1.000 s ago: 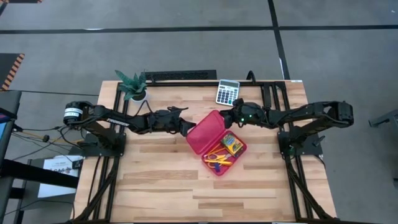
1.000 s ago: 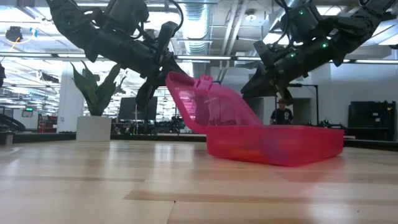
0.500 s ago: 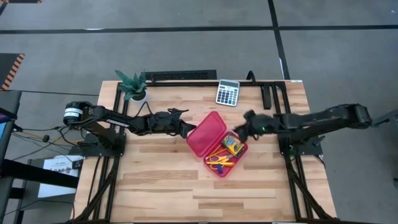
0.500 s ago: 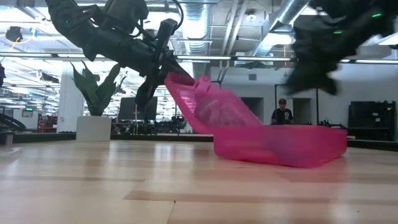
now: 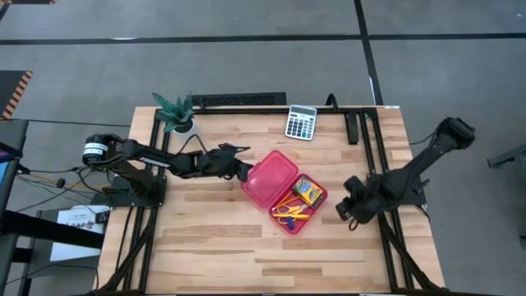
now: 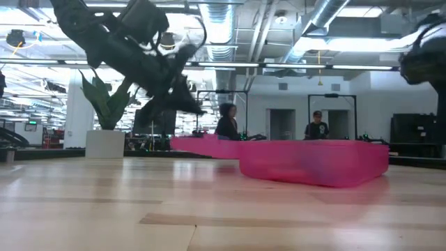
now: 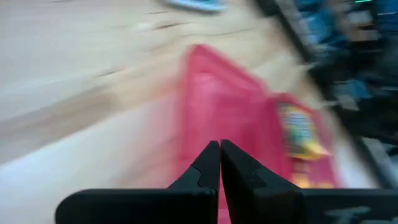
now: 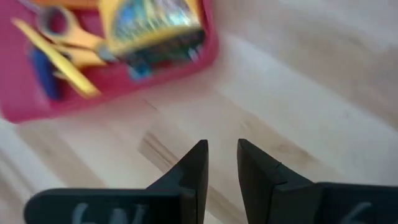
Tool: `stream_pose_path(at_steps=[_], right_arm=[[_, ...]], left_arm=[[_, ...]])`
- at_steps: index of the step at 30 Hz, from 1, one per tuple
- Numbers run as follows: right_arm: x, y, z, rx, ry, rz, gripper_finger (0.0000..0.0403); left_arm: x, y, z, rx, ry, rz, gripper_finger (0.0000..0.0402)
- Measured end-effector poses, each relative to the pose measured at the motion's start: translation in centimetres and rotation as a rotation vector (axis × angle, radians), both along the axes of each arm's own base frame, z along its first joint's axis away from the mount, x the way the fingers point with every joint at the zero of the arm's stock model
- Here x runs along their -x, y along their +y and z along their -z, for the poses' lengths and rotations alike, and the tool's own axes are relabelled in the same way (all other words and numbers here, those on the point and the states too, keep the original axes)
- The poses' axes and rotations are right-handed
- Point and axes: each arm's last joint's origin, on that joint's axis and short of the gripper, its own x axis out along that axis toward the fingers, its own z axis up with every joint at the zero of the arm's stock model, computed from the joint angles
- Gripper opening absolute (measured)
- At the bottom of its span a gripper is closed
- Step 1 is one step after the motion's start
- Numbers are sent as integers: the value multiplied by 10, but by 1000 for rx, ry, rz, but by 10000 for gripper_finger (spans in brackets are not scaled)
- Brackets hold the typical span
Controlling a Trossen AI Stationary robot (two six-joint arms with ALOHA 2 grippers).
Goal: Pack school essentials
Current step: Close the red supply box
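Observation:
The red hinged case (image 5: 283, 191) lies wide open on the wooden table, its lid (image 5: 269, 174) flat beside the tray part (image 6: 313, 162). In the tray lie yellow-handled scissors (image 8: 62, 31), a green-yellow crayon box (image 8: 152, 25) and thin orange pencils (image 5: 289, 201). My left gripper (image 5: 243, 172) is shut at the lid's left edge. In the low view its tip (image 6: 187, 104) hangs a little above the lid (image 6: 205, 145), apart from it. My right gripper (image 8: 221, 158) is open by a narrow gap with nothing between its fingers. It hangs over bare table right of the case (image 5: 351, 210).
A grey calculator (image 5: 301, 122) lies at the table's far edge and a small potted plant (image 5: 175, 115) stands at the far left. Black frame rails run along both table sides. Bare wood spreads across the near half. People stand in the room behind.
My right gripper has swung from above the case's far side toward the table's right and near edge, tipping to point downward. The lid, standing tilted up a second ago, has dropped flat on the table to the tray's left. My left gripper has tipped down after it.

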Motion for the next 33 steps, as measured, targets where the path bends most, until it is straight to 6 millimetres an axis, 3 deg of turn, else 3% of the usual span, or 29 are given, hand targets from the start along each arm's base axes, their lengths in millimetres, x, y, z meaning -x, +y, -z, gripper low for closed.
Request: stream_pose_path(at_steps=[5, 10, 16, 21, 33], right_arm=[[-10, 13, 17, 12, 41, 22, 90], [-25, 23, 28, -13, 4, 24, 90], [-39, 25, 36, -20, -26, 21, 90], [-49, 23, 38, -30, -58, 15, 90], [-63, 13, 34, -31, -96, 12, 90]], left_arm=[[5, 9, 15, 13, 127, -56, 0], [8, 13, 45, 79, 290, -72, 0], [-13, 11, 66, 181, 159, 28, 0], [-36, 7, 55, 206, 78, 111, 0], [-80, 3, -6, 201, -146, 219, 0]])
